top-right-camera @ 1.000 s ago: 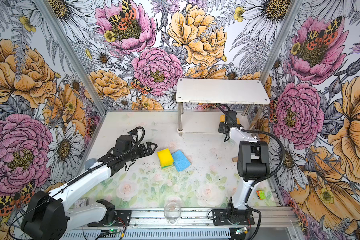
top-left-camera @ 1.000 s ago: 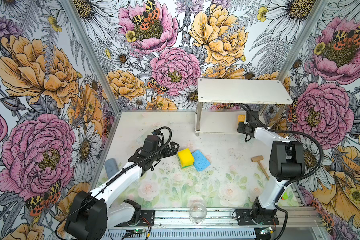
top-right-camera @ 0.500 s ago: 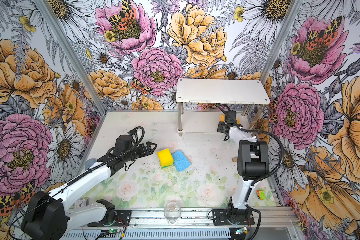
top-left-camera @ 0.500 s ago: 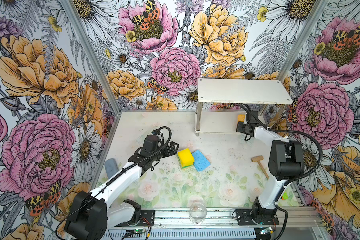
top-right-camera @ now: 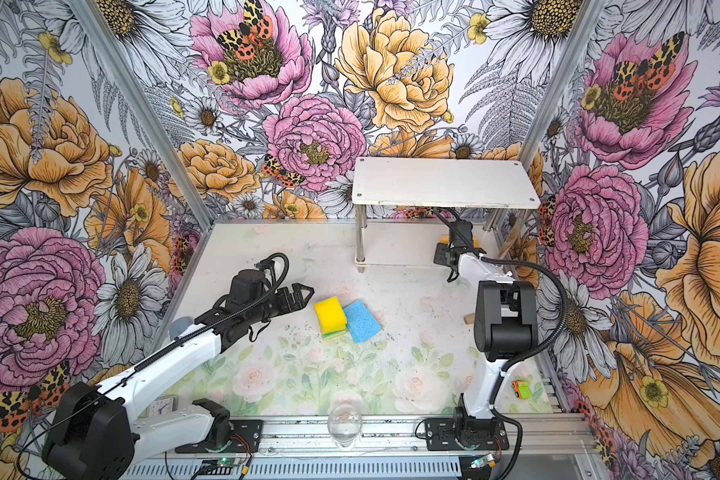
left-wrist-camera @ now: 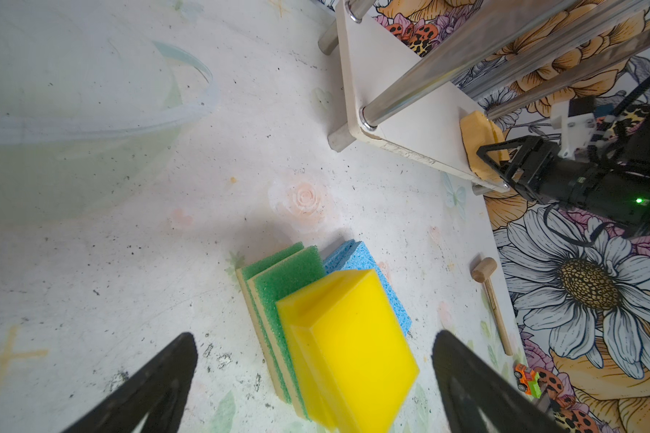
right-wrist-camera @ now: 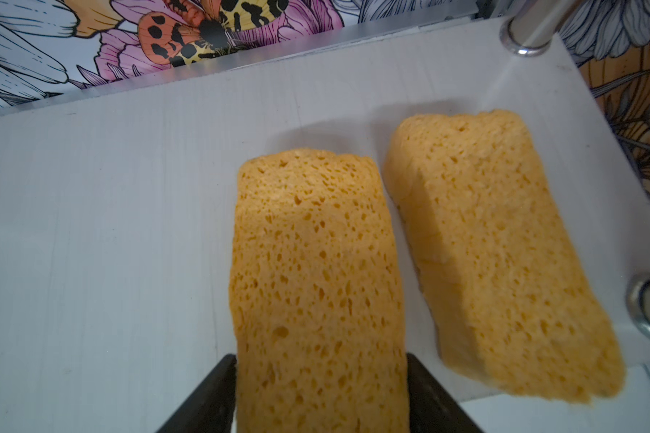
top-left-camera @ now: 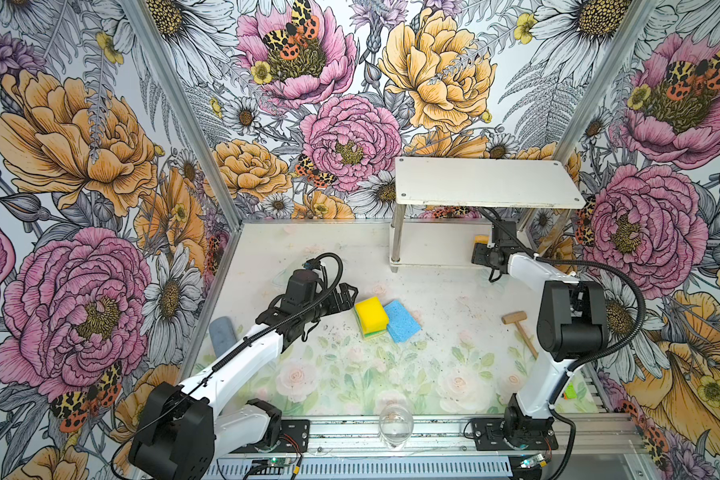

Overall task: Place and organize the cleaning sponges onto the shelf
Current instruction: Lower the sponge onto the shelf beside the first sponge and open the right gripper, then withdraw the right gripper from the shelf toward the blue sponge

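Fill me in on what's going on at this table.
Two robot arms are putting sponges on a shelf. The right end effector reaches onto the shelf's lower board, its jaws on either side of one orange sponge that lies there beside a second orange sponge. Whether they grip it I cannot tell. The left end effector hangs open next to a pile on the table: yellow sponges over green-topped sponges, with blue sponges alongside.
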Motion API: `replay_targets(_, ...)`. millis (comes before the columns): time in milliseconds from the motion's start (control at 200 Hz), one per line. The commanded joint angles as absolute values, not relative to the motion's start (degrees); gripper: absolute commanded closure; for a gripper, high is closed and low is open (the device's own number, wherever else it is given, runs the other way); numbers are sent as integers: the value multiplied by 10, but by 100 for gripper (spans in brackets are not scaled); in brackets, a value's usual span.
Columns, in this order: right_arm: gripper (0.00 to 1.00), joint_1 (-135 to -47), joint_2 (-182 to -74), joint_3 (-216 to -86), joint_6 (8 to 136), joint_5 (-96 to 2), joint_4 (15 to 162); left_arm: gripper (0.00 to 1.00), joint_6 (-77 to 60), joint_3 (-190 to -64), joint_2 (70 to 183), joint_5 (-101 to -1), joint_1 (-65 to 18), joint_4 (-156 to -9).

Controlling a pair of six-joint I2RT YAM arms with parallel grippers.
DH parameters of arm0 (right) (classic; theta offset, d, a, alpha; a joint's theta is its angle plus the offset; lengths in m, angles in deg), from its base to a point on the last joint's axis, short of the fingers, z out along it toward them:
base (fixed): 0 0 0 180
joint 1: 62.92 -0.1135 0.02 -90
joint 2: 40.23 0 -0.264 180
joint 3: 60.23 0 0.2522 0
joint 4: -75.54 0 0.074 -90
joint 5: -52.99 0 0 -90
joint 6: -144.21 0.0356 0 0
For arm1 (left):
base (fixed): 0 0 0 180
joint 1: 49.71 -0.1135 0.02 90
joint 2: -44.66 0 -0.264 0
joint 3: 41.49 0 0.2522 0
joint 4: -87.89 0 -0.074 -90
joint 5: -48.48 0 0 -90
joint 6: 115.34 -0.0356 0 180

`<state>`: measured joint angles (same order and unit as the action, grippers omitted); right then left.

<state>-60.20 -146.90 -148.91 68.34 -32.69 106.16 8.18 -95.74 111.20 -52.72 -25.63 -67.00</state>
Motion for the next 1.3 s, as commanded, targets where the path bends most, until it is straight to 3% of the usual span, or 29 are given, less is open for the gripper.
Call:
replay_targets(0,30,-598,-1469,-1504,689,-323,1051,1,72,-952,1095,-533,-262,-675)
replay_targets(1296,35,-598,-1479,-1517,550,-316,1050,1,75,-942,1080,-531,-269,-672)
